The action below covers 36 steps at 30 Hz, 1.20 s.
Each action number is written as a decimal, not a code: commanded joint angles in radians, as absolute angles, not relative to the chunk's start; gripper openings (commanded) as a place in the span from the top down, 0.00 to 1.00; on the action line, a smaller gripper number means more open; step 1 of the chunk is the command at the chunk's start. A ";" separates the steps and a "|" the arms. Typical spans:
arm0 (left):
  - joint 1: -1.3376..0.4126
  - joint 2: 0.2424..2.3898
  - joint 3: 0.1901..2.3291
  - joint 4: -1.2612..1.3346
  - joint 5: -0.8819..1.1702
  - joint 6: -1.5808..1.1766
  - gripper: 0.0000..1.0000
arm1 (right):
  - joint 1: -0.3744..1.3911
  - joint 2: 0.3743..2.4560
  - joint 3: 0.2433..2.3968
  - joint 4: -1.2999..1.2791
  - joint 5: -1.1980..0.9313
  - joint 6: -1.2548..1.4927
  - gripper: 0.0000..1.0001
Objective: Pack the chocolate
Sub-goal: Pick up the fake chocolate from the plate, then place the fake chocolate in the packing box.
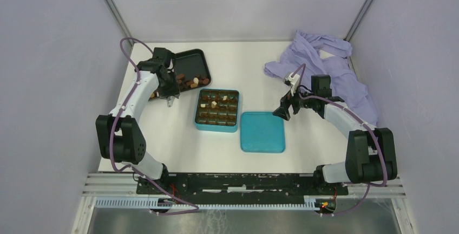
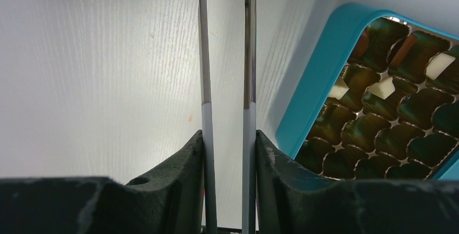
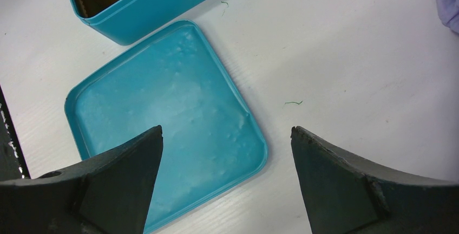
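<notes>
Nearest, at lower centre of the top view, a teal lid (image 1: 262, 132) lies flat on the white table (image 1: 162, 142), just beside the box's corner. The right hand (image 3: 226, 130) hovers by the lid's upper right corner, released, its jaws wide apart and empty.

At centre, the open teal box (image 2: 311, 88) shows a brown grid. A few cells hold chocolate (image 1: 215, 104); most look empty.

Left of the box, the left hand (image 2: 228, 139) is clenched on thin metal tweezers (image 2: 204, 82). They point towards the black tray (image 1: 192, 60) at upper left, where most loose pieces lie. The tips run out of the wrist picture, so I cannot tell whether they grip a piece.

A purple cloth (image 1: 330, 66) lies at upper right.

Likely risks: a smooth piece may slip from the narrow tips during the carry. The tweezers may also twist in the hand and drop it onto a cell wall.
</notes>
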<state>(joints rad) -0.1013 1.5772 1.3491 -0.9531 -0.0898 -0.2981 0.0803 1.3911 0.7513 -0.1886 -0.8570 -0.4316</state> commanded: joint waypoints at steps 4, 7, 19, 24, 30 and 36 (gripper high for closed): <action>-0.097 1.517 1.410 -0.908 -0.074 -0.240 0.98 | 0.076 1.398 0.788 -0.169 -0.881 -0.437 0.06; -0.097 1.506 1.412 -0.908 -0.058 -0.235 0.98 | 0.075 1.399 0.788 -0.169 -0.881 -0.436 0.06; -0.097 1.433 1.400 -0.910 0.097 -0.214 0.98 | 0.076 1.402 0.791 -0.170 -0.881 -0.436 0.06; -0.097 1.383 1.380 -0.892 0.219 -0.201 0.98 | 0.076 1.409 0.793 -0.171 -0.882 -0.433 0.06; -0.101 1.314 1.326 -0.838 0.361 -0.206 0.98 | 0.076 1.417 0.801 -0.174 -0.885 -0.431 0.06; -0.128 1.254 1.244 -0.764 0.500 -0.229 0.98 | 0.076 1.421 0.802 -0.175 -0.885 -0.431 0.06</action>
<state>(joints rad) -0.1059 1.3087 1.2854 -0.8654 0.3534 -0.2409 0.0803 1.4094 0.7620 -0.1921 -0.8604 -0.4313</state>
